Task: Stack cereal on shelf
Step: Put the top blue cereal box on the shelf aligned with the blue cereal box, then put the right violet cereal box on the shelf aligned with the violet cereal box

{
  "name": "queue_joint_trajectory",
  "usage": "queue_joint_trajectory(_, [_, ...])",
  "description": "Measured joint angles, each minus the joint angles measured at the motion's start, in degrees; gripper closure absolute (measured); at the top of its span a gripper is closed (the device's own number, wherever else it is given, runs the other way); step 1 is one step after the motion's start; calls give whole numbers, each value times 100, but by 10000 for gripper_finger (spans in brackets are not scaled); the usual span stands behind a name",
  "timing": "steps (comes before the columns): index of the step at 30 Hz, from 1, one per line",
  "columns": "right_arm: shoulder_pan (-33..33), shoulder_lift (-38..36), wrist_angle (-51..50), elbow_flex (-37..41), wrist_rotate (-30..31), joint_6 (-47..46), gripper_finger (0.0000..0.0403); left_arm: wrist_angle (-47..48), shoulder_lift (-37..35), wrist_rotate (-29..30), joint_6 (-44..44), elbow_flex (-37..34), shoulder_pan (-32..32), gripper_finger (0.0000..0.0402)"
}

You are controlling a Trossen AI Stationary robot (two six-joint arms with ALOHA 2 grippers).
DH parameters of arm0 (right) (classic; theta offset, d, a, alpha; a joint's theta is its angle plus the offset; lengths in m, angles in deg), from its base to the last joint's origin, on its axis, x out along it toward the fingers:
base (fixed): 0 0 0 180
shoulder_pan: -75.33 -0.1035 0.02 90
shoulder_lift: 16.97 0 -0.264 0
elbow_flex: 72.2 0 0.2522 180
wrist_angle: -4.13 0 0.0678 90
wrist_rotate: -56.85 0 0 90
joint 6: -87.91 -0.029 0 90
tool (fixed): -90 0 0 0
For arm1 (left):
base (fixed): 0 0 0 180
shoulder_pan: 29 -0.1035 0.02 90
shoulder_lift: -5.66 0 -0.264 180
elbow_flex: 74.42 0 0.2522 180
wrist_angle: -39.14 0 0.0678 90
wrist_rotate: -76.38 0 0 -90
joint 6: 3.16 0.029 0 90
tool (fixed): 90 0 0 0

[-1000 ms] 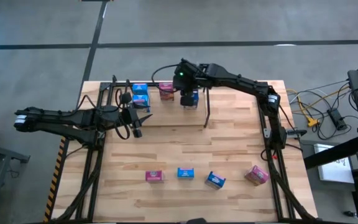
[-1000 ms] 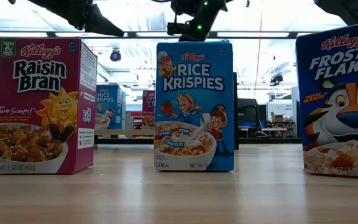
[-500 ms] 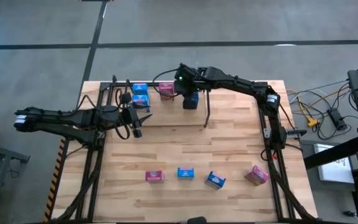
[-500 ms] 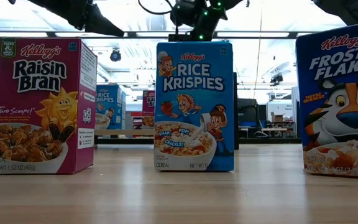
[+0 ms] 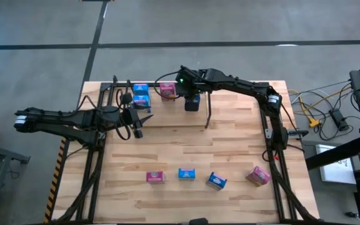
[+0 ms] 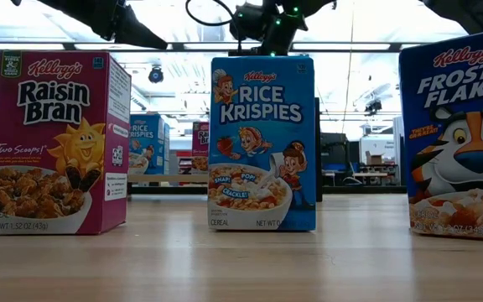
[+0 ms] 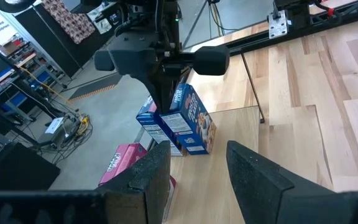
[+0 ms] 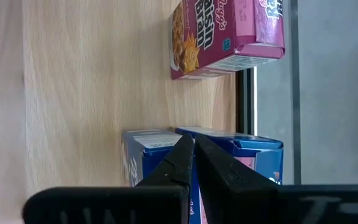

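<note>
Since a second ago the right gripper (image 5: 192, 100) has closed and moved down a little, fingers (image 8: 185, 163) now pressed together. Left to right: left gripper (image 5: 137, 128) hovers half open, holding nothing; blue boxes (image 5: 140, 94) and pink box (image 5: 167, 91) stand on the shelf (image 5: 114, 87); four boxes (image 5: 187, 174) wait along the table's (image 5: 230, 150) near edge.

The dark six-joint right arm reaches over the light wooden shelf (image 5: 167, 87); its right gripper (image 8: 192, 163) is closed. The left gripper (image 7: 194, 171) waits beside it, fingers parted.
</note>
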Motion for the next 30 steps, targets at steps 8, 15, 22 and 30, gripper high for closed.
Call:
queue_joint_trajectory(8, [0, 0, -15, -35, 0, -62, 394, 2, 0, 1, 0, -1, -1, 261])
queue_joint_trajectory(15, [-84, 0, -178, -480, 2, -295, 394, 2, 0, 0, 0, 0, 1, 261])
queue_joint_trajectory(22, [-545, -26, -832, -952, -269, -1050, 394, 2, 0, 0, -1, 1, 1, 261])
queue_joint_trajectory(30, [-1487, -28, -1597, -1033, -653, -1943, 394, 9, 0, -16, -186, 1, 3, 261])
